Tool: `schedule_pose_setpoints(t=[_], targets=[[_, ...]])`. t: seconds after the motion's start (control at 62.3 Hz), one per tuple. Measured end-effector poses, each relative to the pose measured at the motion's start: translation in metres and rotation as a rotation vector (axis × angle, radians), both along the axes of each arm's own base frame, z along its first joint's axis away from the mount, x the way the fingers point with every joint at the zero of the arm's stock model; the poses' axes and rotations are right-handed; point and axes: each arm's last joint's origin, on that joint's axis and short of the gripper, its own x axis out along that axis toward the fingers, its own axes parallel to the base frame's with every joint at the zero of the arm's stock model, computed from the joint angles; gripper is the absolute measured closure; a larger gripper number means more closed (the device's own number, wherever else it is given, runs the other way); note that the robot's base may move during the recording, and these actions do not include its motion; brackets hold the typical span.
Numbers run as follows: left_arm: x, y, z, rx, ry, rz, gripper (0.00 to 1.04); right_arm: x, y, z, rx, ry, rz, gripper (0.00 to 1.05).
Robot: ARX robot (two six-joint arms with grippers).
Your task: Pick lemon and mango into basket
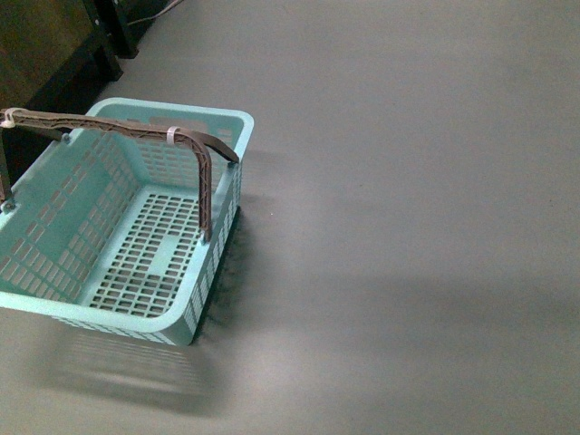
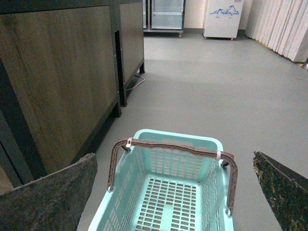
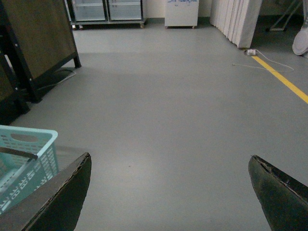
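The basket (image 1: 54, 217) sits empty on the floor (image 1: 417, 227) at about 9 o'clock in the front view, its brown handles (image 1: 136, 127) standing up over the opening. The left tool (image 2: 173, 161) hangs over its near end and the right tool (image 3: 169, 161) off toward its 3 o'clock side. Both are spread wide and hold nothing, likely because the picking has not begun: neither lemon nor mango shows in any view.

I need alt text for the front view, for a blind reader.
An empty light teal plastic basket with slotted walls stands at the left on a grey floor. Its brown ribbed handles are raised; no fruit shows.
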Motion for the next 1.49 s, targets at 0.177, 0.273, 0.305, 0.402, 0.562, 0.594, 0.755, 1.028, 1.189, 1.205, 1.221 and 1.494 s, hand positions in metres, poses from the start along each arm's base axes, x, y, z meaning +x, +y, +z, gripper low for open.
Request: schedule_pose_setpoints(t=[0.177,0.273,0.305,0.402,0.562,0.594,0.755,1.028,1.189,1.205,1.221,1.494], targets=[[0.0,0.0,0.0,0.0,0.0,0.0,0.07,0.0,0.0,0.0,0.0,0.0,0.0,0.09],[0.0,0.0,0.0,0.0,0.0,0.0,0.07,0.0,0.0,0.0,0.0,0.0,0.0,0.09],[0.0,0.0,0.0,0.0,0.0,0.0,0.07,0.0,0.0,0.0,0.0,0.0,0.0,0.09],[0.0,0.0,0.0,0.0,0.0,0.0,0.07,0.0,0.0,0.0,0.0,0.0,0.0,0.09],[0.0,0.0,0.0,0.0,0.0,0.0,0.07,0.0,0.0,0.0,0.0,0.0,0.0,0.09],[0.0,0.0,0.0,0.0,0.0,0.0,0.07,0.0,0.0,0.0,0.0,0.0,0.0,0.09],[0.009,0.0,-0.002,-0.288,0.293,0.135,0.07,0.0,0.0,0.0,0.0,0.0,0.001,0.09],[0.084,-0.003,0.001,-0.899,0.319,0.207,0.07,0.0,0.0,0.0,0.0,0.0,0.0,0.09],[0.141,-0.004,-0.016,-1.039,0.362,0.28,0.07,0.0,0.0,0.0,0.0,0.0,0.0,0.09],[0.148,-0.005,-0.02,-1.052,0.374,0.292,0.07,0.0,0.0,0.0,0.0,0.0,0.0,0.09],[0.151,-0.005,-0.022,-1.056,0.381,0.298,0.07,0.0,0.0,0.0,0.0,0.0,0.0,0.09],[0.232,-0.02,-0.062,-1.114,0.482,0.359,0.07,0.0,0.0,0.0,0.0,0.0,0.0,0.09]])
